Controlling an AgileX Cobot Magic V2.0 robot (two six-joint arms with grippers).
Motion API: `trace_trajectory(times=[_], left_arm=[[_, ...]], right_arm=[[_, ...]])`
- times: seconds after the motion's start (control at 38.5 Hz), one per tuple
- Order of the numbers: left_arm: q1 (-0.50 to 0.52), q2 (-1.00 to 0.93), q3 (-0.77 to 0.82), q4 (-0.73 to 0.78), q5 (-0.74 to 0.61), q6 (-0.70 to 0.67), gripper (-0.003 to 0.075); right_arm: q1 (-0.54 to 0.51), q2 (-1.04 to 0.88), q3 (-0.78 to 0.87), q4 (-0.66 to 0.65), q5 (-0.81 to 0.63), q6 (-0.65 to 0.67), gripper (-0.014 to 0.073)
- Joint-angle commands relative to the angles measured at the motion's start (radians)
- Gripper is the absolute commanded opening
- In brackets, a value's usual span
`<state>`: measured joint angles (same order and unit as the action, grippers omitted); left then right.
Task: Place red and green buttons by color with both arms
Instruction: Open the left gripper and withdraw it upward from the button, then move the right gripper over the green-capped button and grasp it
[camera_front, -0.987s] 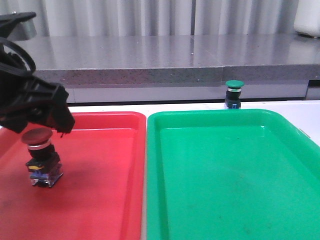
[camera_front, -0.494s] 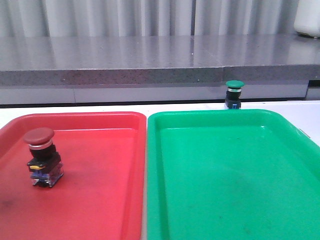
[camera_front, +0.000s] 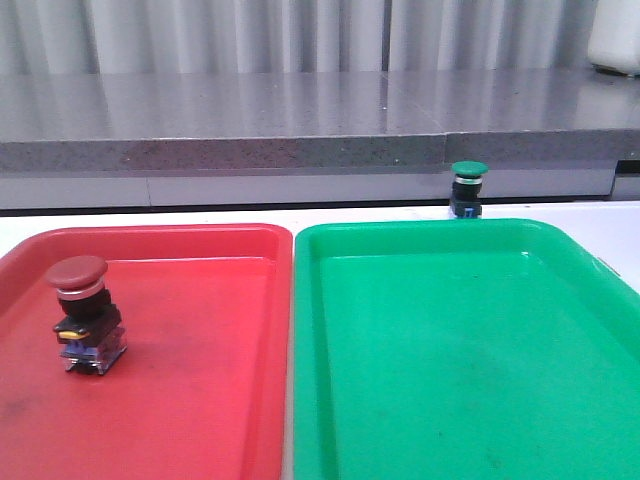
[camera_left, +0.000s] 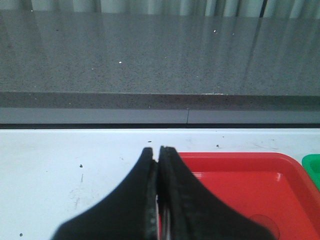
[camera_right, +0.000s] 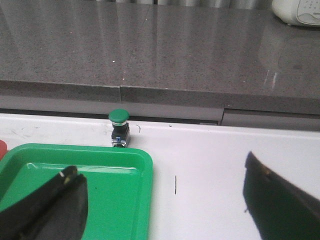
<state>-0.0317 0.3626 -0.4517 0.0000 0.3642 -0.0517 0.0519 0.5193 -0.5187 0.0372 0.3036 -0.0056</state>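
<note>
The red button (camera_front: 82, 313) stands upright in the red tray (camera_front: 200, 400), near its left side. The green button (camera_front: 467, 188) stands on the white table just behind the green tray (camera_front: 450, 380); it also shows in the right wrist view (camera_right: 119, 127), beyond the green tray's corner (camera_right: 115, 200). Neither gripper shows in the front view. My left gripper (camera_left: 156, 151) is shut and empty, over the edge of the red tray (camera_left: 235, 180). My right gripper (camera_right: 160, 167) is wide open and empty, well short of the green button.
A grey stone ledge (camera_front: 320, 120) runs along the back of the white table (camera_right: 210, 165). A white appliance (camera_front: 615, 35) stands on the ledge at the far right. The two trays lie side by side.
My left arm was above the red button a second ago and has since pulled out of the front view. The red button stays standing in the red tray.
</note>
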Motion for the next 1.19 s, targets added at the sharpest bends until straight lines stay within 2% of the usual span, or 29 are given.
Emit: trace_trajectory(times=[0.0, 0.23, 0.91, 1.04, 1.17], left_arm=[[0.003, -0.105, 0.033, -0.019, -0.055, -0.010, -0.0020], [0.003, -0.262, 0.106, -0.019, -0.036, -0.010, -0.0020], [0.003, -0.268, 0.122, -0.019, -0.045, -0.010, -0.0020], [0.003, -0.268, 0.122, -0.019, -0.045, -0.010, -0.0020], [0.003, -0.268, 0.122, -0.019, -0.045, -0.010, -0.0020]], right_arm=[[-0.008, 0.008, -0.036, 0.005, -0.081, -0.005, 0.0644], [-0.008, 0.008, -0.036, 0.005, -0.081, -0.005, 0.0644], [-0.008, 0.010, -0.036, 0.006, -0.112, -0.005, 0.0644], [-0.008, 0.067, -0.042, 0.005, -0.189, -0.005, 0.0644], [-0.008, 0.212, -0.110, 0.004, -0.183, -0.005, 0.0644]])
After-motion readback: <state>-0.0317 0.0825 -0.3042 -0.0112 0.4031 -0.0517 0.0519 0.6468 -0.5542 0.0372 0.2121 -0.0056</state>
